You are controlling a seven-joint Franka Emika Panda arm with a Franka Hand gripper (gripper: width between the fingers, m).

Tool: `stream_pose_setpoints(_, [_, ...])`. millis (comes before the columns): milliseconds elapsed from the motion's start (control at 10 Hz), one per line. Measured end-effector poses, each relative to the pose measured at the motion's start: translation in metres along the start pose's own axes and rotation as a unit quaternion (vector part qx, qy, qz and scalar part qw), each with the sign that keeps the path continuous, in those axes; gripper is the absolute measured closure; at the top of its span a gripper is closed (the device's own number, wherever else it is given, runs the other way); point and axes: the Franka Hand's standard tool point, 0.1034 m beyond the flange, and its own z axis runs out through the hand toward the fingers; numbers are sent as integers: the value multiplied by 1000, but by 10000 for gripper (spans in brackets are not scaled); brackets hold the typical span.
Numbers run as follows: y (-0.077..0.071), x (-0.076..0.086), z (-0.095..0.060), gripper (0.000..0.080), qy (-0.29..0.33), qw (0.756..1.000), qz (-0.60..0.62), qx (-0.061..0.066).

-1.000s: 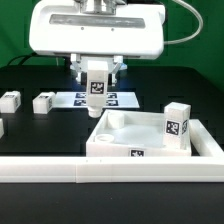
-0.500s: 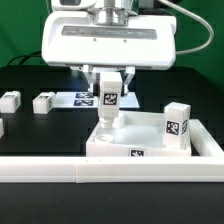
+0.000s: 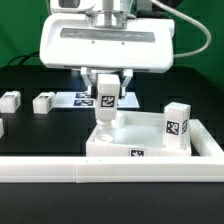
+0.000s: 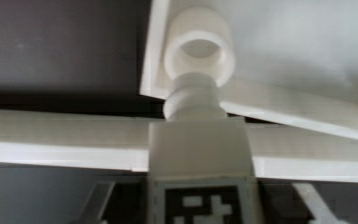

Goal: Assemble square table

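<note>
My gripper [image 3: 108, 97] is shut on a white leg block [image 3: 108, 100] with a black-and-white tag and holds it upright. The leg's narrow lower end [image 3: 103, 126] hangs over the white tabletop's [image 3: 185, 150] corner on the exterior view's left. In the wrist view the leg [image 4: 201, 150] runs from between my fingers [image 4: 112, 196] toward the round corner hole [image 4: 201, 47] of the tabletop [image 4: 291, 60]. I cannot tell if its tip touches. A second leg block [image 3: 176, 126] stands upright inside the tabletop at the exterior view's right.
Three more leg blocks [image 3: 10, 101] [image 3: 43, 101] lie on the black table at the exterior view's left. The marker board [image 3: 78, 99] lies behind my gripper. The long white border rail [image 3: 90, 172] runs along the front and shows in the wrist view [image 4: 51, 135].
My gripper has moved toward the exterior view's right and down with the leg, from over the marker board to over the tabletop corner. Over the last half second it barely moves.
</note>
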Motion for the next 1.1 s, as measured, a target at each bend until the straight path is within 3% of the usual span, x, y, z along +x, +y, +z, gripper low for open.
stream_pose_setpoints(500, [3, -6, 9, 512, -7, 1000, 2, -1])
stream_pose_setpoints(1100, [-10, -15, 20, 512, -10, 1000, -7, 1])
